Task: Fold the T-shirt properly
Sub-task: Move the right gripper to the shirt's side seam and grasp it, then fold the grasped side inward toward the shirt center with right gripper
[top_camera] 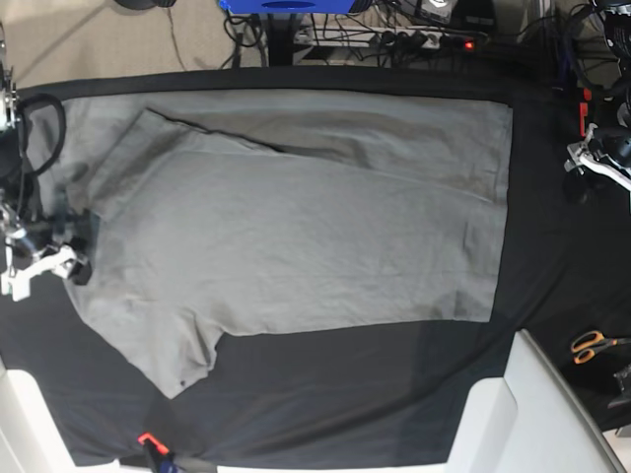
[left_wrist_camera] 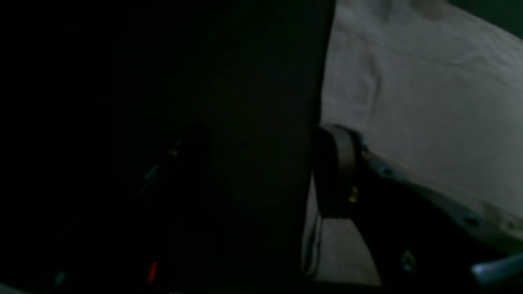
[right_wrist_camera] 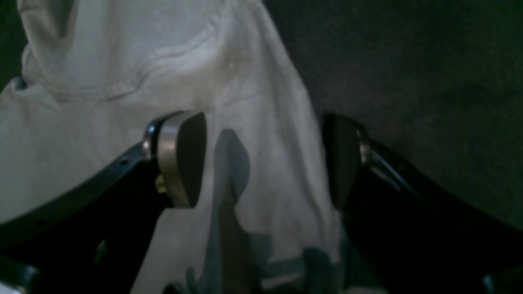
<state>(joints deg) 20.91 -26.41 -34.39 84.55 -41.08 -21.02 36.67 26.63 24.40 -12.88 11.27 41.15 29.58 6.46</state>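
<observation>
Presently the plain grey cotton T-shirt [top_camera: 296,217] lies spread on the black table cloth [top_camera: 394,394], right gripper [right_wrist_camera: 263,161] jaws spread astride its collar-side edge; left gripper's [top_camera: 592,158] jaws part open; pinch both layers squarely.

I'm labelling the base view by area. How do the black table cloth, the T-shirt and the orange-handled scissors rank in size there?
Largest to smallest in the base view:
1. black table cloth, reaching past the shirt on all sides
2. T-shirt, spread over most of it
3. orange-handled scissors, tiny at the right edge
</observation>
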